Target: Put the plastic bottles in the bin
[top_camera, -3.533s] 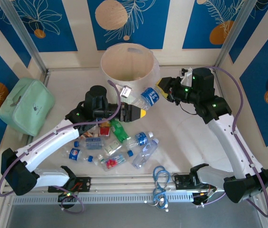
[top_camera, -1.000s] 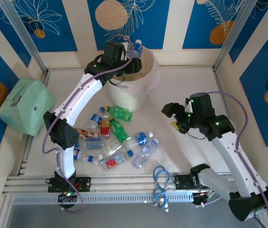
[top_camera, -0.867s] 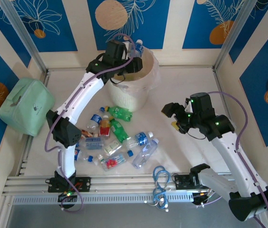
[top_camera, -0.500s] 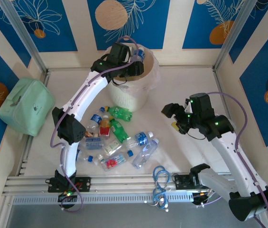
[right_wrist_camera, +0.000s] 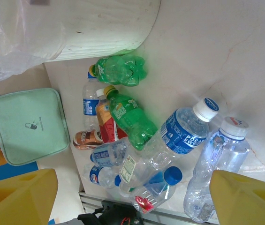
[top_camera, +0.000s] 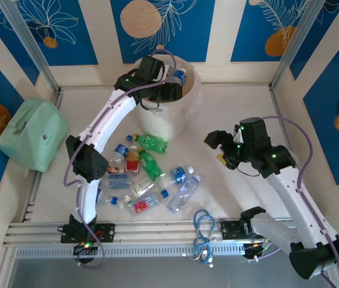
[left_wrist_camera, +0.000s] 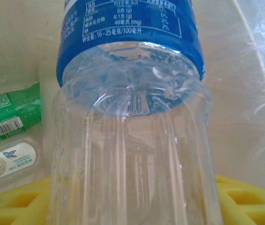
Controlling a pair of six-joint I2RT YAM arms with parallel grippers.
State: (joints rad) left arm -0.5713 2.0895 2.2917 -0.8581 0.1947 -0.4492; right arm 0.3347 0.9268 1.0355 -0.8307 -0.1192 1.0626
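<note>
Top external: left gripper [top_camera: 175,84] over bin [top_camera: 163,123], jaws pinching a clear bottle [top_camera: 179,77]. Right gripper [top_camera: 217,147] above tabletop [top_camera: 241,108], jaws spread.
Left wrist: clear bottle points into bin, green bottle [left_wrist_camera: 10,117] on its floor.
Right wrist: loose bottles [right_wrist_camera: 184,131] piled beside bin.
</note>
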